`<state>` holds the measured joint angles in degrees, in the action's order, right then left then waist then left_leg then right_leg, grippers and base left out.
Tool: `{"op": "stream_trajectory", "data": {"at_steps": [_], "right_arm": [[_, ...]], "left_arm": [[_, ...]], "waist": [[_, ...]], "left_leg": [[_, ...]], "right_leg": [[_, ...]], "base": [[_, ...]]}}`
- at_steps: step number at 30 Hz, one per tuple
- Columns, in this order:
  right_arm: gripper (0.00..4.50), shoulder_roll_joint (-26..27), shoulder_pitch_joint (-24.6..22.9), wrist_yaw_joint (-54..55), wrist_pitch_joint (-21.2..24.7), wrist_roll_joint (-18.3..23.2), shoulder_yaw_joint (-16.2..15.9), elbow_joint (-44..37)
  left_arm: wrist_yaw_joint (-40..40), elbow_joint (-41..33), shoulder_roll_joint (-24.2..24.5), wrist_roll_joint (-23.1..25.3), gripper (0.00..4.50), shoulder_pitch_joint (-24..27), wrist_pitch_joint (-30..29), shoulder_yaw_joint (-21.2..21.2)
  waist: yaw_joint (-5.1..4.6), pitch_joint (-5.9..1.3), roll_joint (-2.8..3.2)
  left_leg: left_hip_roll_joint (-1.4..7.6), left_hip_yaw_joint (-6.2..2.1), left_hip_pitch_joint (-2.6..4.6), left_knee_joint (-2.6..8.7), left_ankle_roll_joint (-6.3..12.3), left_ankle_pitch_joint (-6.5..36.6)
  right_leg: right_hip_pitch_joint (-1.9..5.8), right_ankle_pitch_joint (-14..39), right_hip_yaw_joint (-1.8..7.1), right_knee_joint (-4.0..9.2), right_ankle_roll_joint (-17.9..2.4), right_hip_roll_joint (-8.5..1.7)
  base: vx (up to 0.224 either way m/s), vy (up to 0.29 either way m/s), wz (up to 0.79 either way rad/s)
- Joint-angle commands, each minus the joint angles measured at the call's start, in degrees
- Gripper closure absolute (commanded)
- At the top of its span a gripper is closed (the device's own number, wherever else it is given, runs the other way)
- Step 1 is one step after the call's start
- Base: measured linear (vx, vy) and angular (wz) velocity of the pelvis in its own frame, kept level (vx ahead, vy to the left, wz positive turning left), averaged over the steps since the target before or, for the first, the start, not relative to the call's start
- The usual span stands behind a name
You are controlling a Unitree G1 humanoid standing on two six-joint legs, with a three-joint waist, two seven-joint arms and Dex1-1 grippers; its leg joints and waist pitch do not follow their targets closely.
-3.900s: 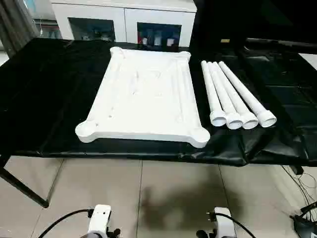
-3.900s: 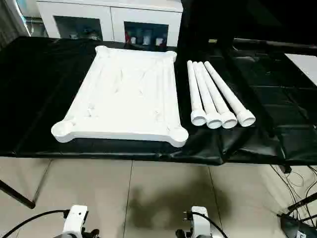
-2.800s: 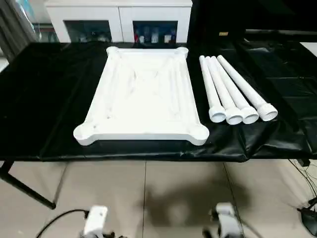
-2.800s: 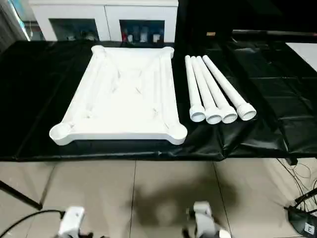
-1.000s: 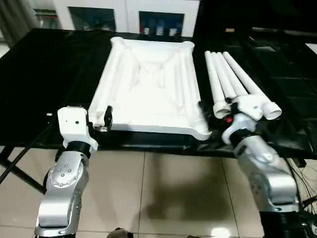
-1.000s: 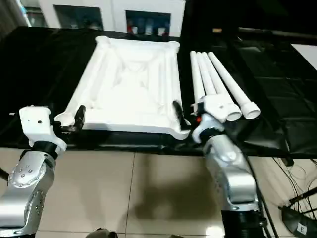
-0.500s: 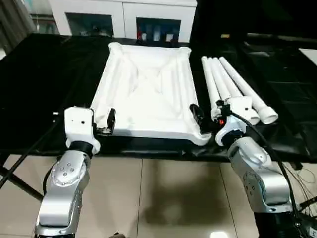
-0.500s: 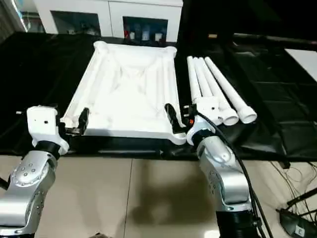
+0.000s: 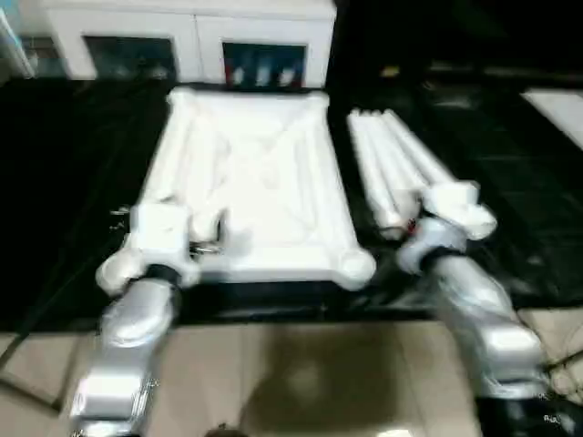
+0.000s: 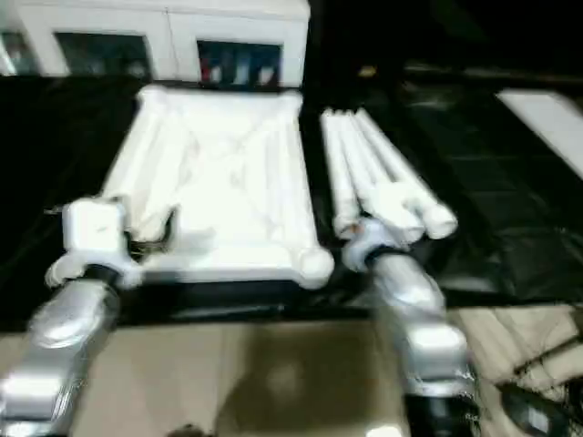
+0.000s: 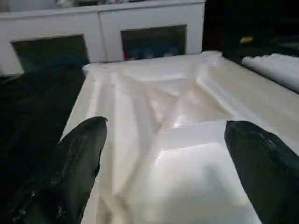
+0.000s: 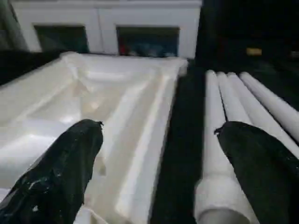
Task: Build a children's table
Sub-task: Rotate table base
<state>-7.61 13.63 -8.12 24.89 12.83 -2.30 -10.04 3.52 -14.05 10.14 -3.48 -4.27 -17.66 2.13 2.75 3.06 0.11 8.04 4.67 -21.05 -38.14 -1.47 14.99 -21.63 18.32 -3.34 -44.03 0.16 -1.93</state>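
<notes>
White top [image 9: 255,182] lies ribs-up on black cloth [image 9: 64,164]; four legs [image 9: 392,168] at right. Left gripper [image 11: 163,154] and right gripper [image 12: 154,154] both spread.

Both head views smeared by motion blur; edges of the large white plastic tabletop [image 9: 260,182] soft, its underside ribs barely traced. Near left corner socket hidden behind the left wrist's white housing [image 9: 159,229]. Flared near ends of the four long white tapered legs [image 9: 393,168] partly covered by the right wrist housing [image 9: 448,208]; the legs merge, hard to separate. Contents behind the white glass-door cabinet [image 9: 191,41] unreadable. Black fingers [image 11: 77,158] cut off by the left wrist view's edge.
</notes>
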Motion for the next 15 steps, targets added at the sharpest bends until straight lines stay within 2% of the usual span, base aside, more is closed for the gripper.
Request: {"op": "stream_trajectory", "data": {"at_steps": [1, 2, 3, 4, 5, 6, 7, 8, 9, 10, 11, 12, 13, 14, 15], "right_arm": [[0.08, -1.4, -0.3, 0.1, 0.6, -0.2, 1.8, -0.3], [0.08, -1.5, -0.2, 0.0, 0.6, -0.4, 1.7, -0.2], [0.08, -1.5, 0.1, -0.2, 0.7, -0.3, 1.7, 0.0], [0.08, -1.6, 0.2, -0.3, 0.7, -0.3, 1.7, 0.0], [0.08, -1.7, 0.4, -0.4, 0.7, -0.4, 1.6, 0.1], [0.08, -1.8, 0.6, -0.5, 0.7, -0.5, 1.5, 0.3], [0.08, -1.9, 0.7, -0.6, 0.8, -0.5, 1.5, 0.4], [0.08, -2.0, 0.8, -0.6, 0.8, -0.5, 1.4, 0.5], [0.08, -2.0, 0.8, -0.7, 0.8, -0.5, 1.4, 0.5], [0.08, -2.1, 0.8, -0.9, 1.0, -0.5, 1.4, 0.5], [0.08, -2.2, 0.9, -1.2, 1.0, -0.6, 1.3, 0.5], [0.08, -2.8, 1.1, -2.0, 1.3, -1.2, 0.8, 0.6], [0.08, -3.2, 1.1, -2.3, 1.2, -1.6, 0.3, 0.7], [0.08, -3.9, 1.1, -2.8, 1.0, -2.3, -0.5, 0.7], [0.08, -3.9, 1.0, -2.9, 1.1, -2.2, -0.6, 0.7]], "left_arm": [[0.1, -1.0, -0.9, 0.4, 0.02, -0.2, -0.4, -1.5], [0.0, -1.1, -1.0, 0.4, 0.02, -0.1, -0.5, -1.5], [-0.2, -1.2, -1.0, 0.5, 0.02, -0.1, -0.5, -1.4], [-0.3, -1.2, -1.1, 0.5, 0.02, -0.1, -0.5, -1.4], [-0.4, -1.3, -1.1, 0.4, 0.02, 0.0, -0.5, -1.3], [-0.6, -1.4, -1.2, 0.5, 0.02, 0.1, -0.6, -1.2], [-0.7, -1.5, -1.2, 0.5, 0.02, 0.2, -0.6, -1.2], [-0.8, -1.6, -1.3, 0.6, 0.02, 0.3, -0.7, -1.2], [-0.8, -1.6, -1.3, 0.6, 0.02, 0.3, -0.7, -1.1], [-1.0, -1.8, -1.4, 0.7, 0.02, 0.4, -0.7, -1.1], [-1.2, -1.8, -1.5, 0.8, 0.02, 0.5, -0.8, -1.1], [-1.5, -1.8, -1.6, 0.9, 0.02, 0.4, -0.9, -1.0], [-1.6, -1.8, -1.7, 1.0, 0.02, 0.4, -1.0, -0.9], [-1.6, -2.0, -1.8, 1.1, 0.02, 0.5, -1.1, -1.0], [-1.6, -2.1, -1.8, 1.1, 0.02, 0.6, -1.1, -1.0]], "waist": [[-1.50, -3.21, 0.89], [-1.64, -2.50, -1.34], [-0.27, -2.85, -3.65], [0.89, -2.53, -3.64], [1.48, -2.65, -3.30], [1.59, -2.38, -3.05], [0.78, -1.42, -1.56], [0.02, -1.25, -1.13], [-0.27, -1.69, -0.61], [-1.24, -2.42, -0.20], [-2.44, -2.79, 0.19], [-3.34, -2.65, 0.06], [-3.40, -2.62, -0.06], [-3.01, -2.72, -0.75], [-2.44, -2.87, -1.29]], "left_leg": [[7.81, -4.64, 5.64, 7.21, 26.97, -10.9], [4.63, -1.60, 4.00, 6.49, 23.18, -0.7], [-0.59, 1.96, -0.52, 3.69, 16.11, 6.7], [-1.58, 2.39, -1.77, 0.22, 13.47, 6.0], [0.06, 1.12, -2.67, -1.37, 7.72, 1.5], [0.35, 0.91, -2.87, -0.80, 6.07, 0.3], [2.06, 1.39, -0.58, 4.09, 3.69, 0.8], [2.55, 1.25, -0.69, 6.00, 3.42, 3.0], [2.92, 1.26, 0.41, 6.84, 3.18, 5.3], [4.23, 0.45, 4.01, 7.98, 4.21, 9.6], [5.83, -1.11, 6.03, 8.79, 7.44, 9.8], [6.25, -1.67, 7.02, 8.83, 10.90, 10.4], [5.97, -1.61, 6.86, 8.66, 12.73, 9.5], [4.47, -0.07, 5.32, 7.70, 15.54, 5.7], [2.97, 1.36, 3.36, 6.81, 15.90, 3.1]], "right_leg": [[-3.56, -1.6, 0.51, 1.31, 3.0, -2.57], [-1.68, -5.6, 2.31, 7.40, -0.2, -3.99], [4.34, 3.4, 5.93, 12.87, -2.4, -7.06], [6.48, 11.7, 8.66, 15.00, -3.9, -10.60], [7.52, 23.6, 9.12, 16.01, -7.8, -12.14], [7.57, 25.4, 8.60, 16.09, -8.9, -11.59], [5.85, 26.2, 4.86, 16.28, -11.3, -8.22], [5.89, 24.2, 3.40, 15.29, -11.1, -6.07], [5.55, 20.9, 2.46, 14.46, -10.9, -4.49], [3.90, 12.5, 1.28, 12.69, -12.5, -3.22], [2.77, 4.7, 0.08, 10.78, -13.7, -2.74], [1.64, 1.0, -0.39, 9.97, -13.6, -3.04], [1.78, -0.6, -0.29, 9.99, -13.7, -3.39], [3.31, -4.0, 0.64, 11.20, -14.6, -4.77], [5.24, -5.4, 1.65, 12.06, -15.2, -5.58]], "base": [[0.000, 0.000, 0.00], [0.009, -0.054, -0.03], [0.009, -0.054, -0.03], [-0.017, -0.080, -0.02], [-0.008, -0.060, 0.01], [-0.008, -0.060, 0.01], [0.000, 0.000, 0.00], [0.000, 0.000, 0.00], [0.000, 0.000, 0.00], [0.077, 0.031, 0.06], [0.089, 0.042, 0.08], [0.089, 0.042, 0.08], [0.083, 0.038, 0.06], [0.076, 0.020, 0.02], [0.076, 0.020, 0.02]]}}
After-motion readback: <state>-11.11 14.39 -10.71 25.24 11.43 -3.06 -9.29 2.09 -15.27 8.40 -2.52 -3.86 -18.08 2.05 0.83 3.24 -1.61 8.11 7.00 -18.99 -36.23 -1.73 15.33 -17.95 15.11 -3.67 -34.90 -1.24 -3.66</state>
